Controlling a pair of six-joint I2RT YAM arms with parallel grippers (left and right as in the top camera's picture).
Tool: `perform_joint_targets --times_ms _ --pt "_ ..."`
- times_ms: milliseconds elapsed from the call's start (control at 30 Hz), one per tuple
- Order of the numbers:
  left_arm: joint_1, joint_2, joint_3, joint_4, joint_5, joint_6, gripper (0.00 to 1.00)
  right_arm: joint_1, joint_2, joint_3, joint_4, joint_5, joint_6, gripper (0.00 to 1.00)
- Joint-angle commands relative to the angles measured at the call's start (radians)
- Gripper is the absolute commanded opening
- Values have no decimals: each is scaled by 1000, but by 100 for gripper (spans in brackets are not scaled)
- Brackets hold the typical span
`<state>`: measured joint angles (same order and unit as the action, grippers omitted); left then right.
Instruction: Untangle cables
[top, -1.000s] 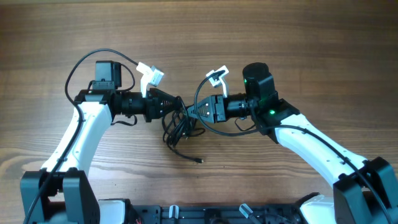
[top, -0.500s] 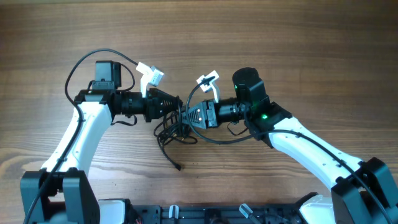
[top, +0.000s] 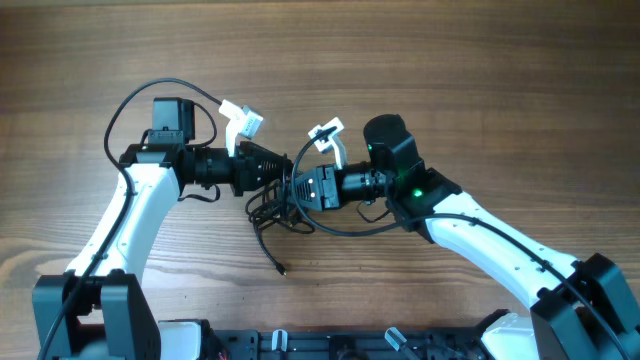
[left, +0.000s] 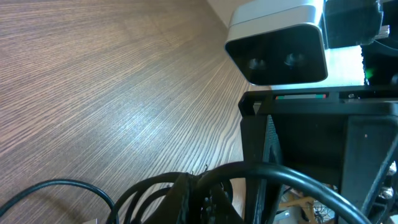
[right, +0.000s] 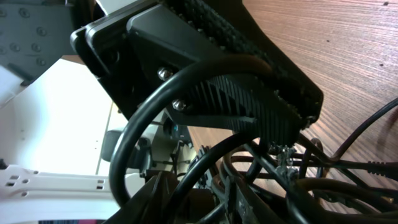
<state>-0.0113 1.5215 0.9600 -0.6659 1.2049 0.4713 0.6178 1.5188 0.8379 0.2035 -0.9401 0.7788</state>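
Note:
The cables (top: 272, 212) are a knotted bundle of thin black cords at the table's centre, with one loose plug end (top: 282, 270) trailing toward the front. My left gripper (top: 287, 173) is shut on strands of the bundle; in the left wrist view its fingers (left: 208, 198) are pressed together with cords (left: 149, 186) looping out of them. My right gripper (top: 300, 188) sits right against the left one, and in the right wrist view its fingers (right: 202, 193) close around a cord (right: 205, 168) running between them. The knot itself is mostly hidden under both grippers.
The left arm's white wrist camera (top: 242, 120) and the right arm's white wrist camera (top: 325, 133) stand close together above the bundle. Wood-grain table (top: 450, 60) spreads all round. The arm bases (top: 300, 345) line the front edge.
My right gripper has moved left until it meets the left gripper. The bundle bunched up and shifted left, and the loose plug end slid left and toward the front. The left arm stayed put.

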Motion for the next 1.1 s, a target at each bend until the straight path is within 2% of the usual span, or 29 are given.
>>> perform_joint_targets --times_ms 0,167,300,567,667,700,767,933,1067 --pt "0 -1 -1 3 24 15 9 21 -2 -2 6 43 10 35" --pt "0 -1 -1 3 24 15 9 32 -2 -2 31 44 27 35" --pt "0 -1 -1 3 24 15 9 34 -2 -2 77 64 90 28" --pt "0 -1 -1 3 24 15 9 60 -2 -2 73 118 92 26" --pt "0 -1 -1 3 16 15 9 62 -2 -2 73 118 44 8" --pt "0 -1 -1 4 8 15 8 61 -2 -2 73 126 26 4" --pt "2 -1 -1 9 -3 6 6 54 -2 -2 73 156 25 4" --pt "16 -1 -1 108 -204 -253 4 -8 -2 -2 68 122 25 4" --pt "31 -1 -1 130 -322 -354 4 -99 -2 -2 65 53 25 4"
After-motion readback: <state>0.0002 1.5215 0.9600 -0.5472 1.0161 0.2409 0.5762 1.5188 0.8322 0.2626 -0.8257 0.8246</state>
